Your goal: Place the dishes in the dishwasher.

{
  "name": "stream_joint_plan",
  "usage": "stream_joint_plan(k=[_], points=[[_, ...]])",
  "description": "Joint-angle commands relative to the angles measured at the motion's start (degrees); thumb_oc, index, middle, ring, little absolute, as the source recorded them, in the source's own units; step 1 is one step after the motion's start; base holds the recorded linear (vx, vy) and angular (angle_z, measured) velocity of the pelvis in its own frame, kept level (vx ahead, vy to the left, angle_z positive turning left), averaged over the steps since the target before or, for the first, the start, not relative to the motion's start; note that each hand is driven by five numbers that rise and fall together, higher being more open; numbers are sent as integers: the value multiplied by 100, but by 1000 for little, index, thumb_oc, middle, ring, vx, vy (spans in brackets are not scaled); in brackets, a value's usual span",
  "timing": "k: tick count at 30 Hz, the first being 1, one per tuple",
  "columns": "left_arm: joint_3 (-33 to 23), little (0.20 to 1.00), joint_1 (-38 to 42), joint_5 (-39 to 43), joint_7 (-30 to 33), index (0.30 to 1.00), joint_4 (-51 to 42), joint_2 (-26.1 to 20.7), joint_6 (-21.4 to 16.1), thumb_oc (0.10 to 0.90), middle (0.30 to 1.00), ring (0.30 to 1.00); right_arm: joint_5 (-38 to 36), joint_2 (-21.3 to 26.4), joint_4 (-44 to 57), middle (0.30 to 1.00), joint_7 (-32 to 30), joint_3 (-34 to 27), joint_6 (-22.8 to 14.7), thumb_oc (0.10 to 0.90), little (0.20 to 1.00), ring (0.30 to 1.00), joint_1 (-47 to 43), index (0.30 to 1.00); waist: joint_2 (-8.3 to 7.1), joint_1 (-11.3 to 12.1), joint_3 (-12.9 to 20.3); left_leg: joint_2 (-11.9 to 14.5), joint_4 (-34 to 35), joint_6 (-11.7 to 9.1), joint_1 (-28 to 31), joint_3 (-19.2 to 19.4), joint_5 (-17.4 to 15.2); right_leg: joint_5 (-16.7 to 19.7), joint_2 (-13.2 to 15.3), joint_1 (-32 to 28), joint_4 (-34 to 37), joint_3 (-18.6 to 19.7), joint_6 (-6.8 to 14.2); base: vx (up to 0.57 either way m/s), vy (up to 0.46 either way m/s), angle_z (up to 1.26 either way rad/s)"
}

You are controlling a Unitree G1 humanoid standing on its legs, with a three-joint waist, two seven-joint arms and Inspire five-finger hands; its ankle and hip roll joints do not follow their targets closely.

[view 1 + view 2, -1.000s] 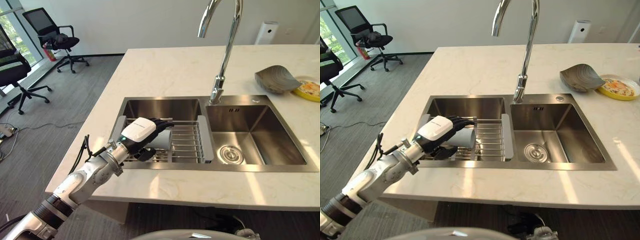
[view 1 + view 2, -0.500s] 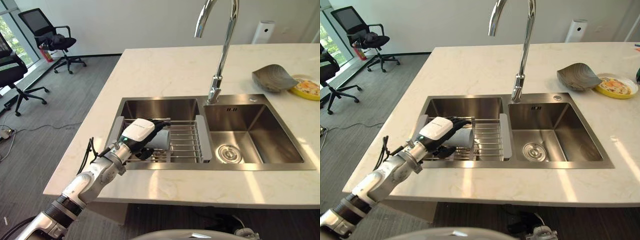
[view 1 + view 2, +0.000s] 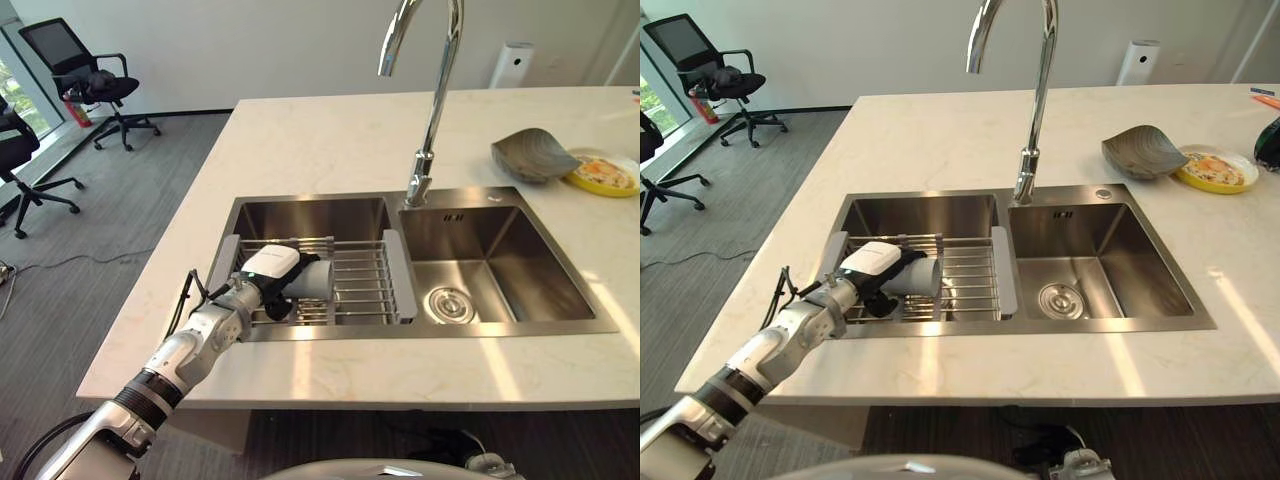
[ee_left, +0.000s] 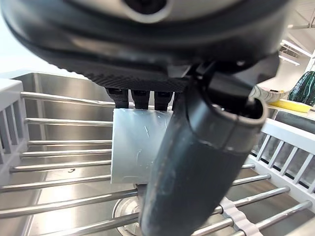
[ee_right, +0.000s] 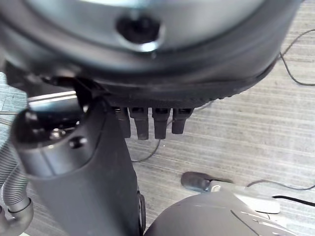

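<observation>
Left wrist view shows your left hand (image 4: 197, 147) open around a pale grey cup (image 4: 140, 147) lying on the sink rack (image 3: 365, 285), lower-left of centre; light, rigid, probably slick, so grip its barrel.

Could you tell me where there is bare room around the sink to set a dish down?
The right basin is bare apart from its drain. The countertop behind the sink is open, as is the front strip. The far right corner is crowded by the grey bowl and yellow plate. The left hand is open around the white cup on the wire rack.
</observation>
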State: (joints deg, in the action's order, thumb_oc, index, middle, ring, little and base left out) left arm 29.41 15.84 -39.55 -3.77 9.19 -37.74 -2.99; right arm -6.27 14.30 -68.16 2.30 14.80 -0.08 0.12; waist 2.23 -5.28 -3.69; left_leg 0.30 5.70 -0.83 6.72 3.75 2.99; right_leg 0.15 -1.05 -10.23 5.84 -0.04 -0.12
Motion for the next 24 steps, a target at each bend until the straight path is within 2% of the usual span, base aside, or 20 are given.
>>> stream_joint_plan(k=[1, 2, 3, 4, 5, 6, 15, 18, 19, 21, 22, 23, 24], points=[[-48, 900, 1168, 14, 122, 900, -36, 63, -36, 800, 900, 900, 102, 81, -68, 900, 92, 229, -20, 800, 900, 900, -205, 900, -147, 9, 91, 12, -70, -286, 363, 305, -469, 44, 312, 297, -164, -28, 659, -34, -6, 1], [74, 900, 1233, 112, 43, 900, 49, 126, -42, 800, 900, 900, 75, 102, -62, 900, 91, 246, -9, 800, 900, 900, -236, 900, -141, -10, 98, 12, -70, -284, 376, 288, -499, 16, 311, 278, -160, -15, 658, -35, -6, 1], [133, 846, 1277, 183, -14, 846, -3, 97, -102, 764, 846, 846, 59, 116, -62, 900, 103, 243, -10, 800, 900, 900, -254, 900, -146, -11, 93, 10, -70, -287, 362, 284, -467, 41, 310, 303, -171, 0, 650, 0, 0, 0], [135, 500, 1281, 186, -16, 500, -3, 96, -102, 533, 500, 500, 59, 115, -62, 900, 103, 240, -10, 800, 900, 900, -256, 900, -148, -8, 91, 10, -70, -287, 363, 285, -467, 41, 310, 302, -171, 0, 650, 0, 0, 0], [135, 500, 1281, 186, -16, 500, -3, 96, -102, 533, 500, 500, 59, 115, -62, 900, 103, 240, -10, 800, 900, 900, -256, 900, -148, -8, 91, 10, -70, -287, 363, 285, -467, 41, 310, 302, -171, 0, 650, 0, 0, 0], [116, 300, 1267, 316, 11, 300, -64, 74, -158, 400, 300, 300, 36, 108, -66, 900, 107, 241, -25, 800, 900, 900, -255, 900, -144, -6, 97, 6, -70, -285, 382, 272, -498, 15, 307, 283, -164, 1, 650, 0, 0, 0], [51, 300, 1165, 585, 353, 300, -269, -174, -394, 400, 300, 300, -15, 143, -142, 900, 112, 255, -87, 800, 900, 900, -231, 900, -139, -1, 113, -17, -70, -263, 366, 199, -496, 18, 285, 304, -172, 60, 662, 0, 0, 0], [-334, 300, 1114, 891, 918, 300, -455, -241, -501, 400, 300, 300, -21, 158, -123, 900, 82, 282, -139, 800, 900, 900, -234, 900, -142, 23, 135, -23, -70, -258, 349, 172, -494, 23, 293, 311, -173, 72, 667, 0, 0, 0], [-334, 300, 1114, 891, 918, 300, -455, -241, -501, 400, 300, 300, -21, 158, -123, 900, 82, 282, -139, 800, 900, 900, -234, 900, -142, 23, 135, -23, -70, -258, 349, 172, -494, 23, 293, 311, -173, 72, 667, 0, 0, 0], [-920, 300, 1055, 1345, 1517, 300, -589, -107, -485, 400, 300, 300, -46, 135, -126, 900, 32, 295, -173, 800, 900, 900, -222, 900, -156, 69, 143, -30, -70, -256, 339, 138, -484, 36, 294, 317, -172, 74, 662, 0, 0, 0], [-942, 300, 1033, 1348, 1509, 300, -608, -111, -480, 400, 300, 300, -47, 140, -127, 900, 32, 306, -173, 800, 900, 900, -224, 900, -150, 58, 143, -30, -70, -256, 341, 138, -485, 35, 294, 316, -174, 74, 663, 0, 0, 0], [-1784, 300, 781, 1871, 2196, 300, -1179, 101, -666, 400, 300, 300, -40, 68, -119, 900, -34, 283, -236, 800, 900, 900, -133, 900, -176, 132, 125, -32, -70, -255, 321, 115, -473, 53, 296, 333, -169, 63, 651, 0, 0, 0], [-2080, 300, 659, 1922, 2399, 300, -1383, 142, -653, 400, 300, 300, -34, 38, -101, 900, -66, 279, -249, 800, 900, 900, -102, 900, -183, 167, 122, -34, -70, -258, 315, 115, -475, 56, 300, 337, -163, 52, 648, 0, 0, 0]])
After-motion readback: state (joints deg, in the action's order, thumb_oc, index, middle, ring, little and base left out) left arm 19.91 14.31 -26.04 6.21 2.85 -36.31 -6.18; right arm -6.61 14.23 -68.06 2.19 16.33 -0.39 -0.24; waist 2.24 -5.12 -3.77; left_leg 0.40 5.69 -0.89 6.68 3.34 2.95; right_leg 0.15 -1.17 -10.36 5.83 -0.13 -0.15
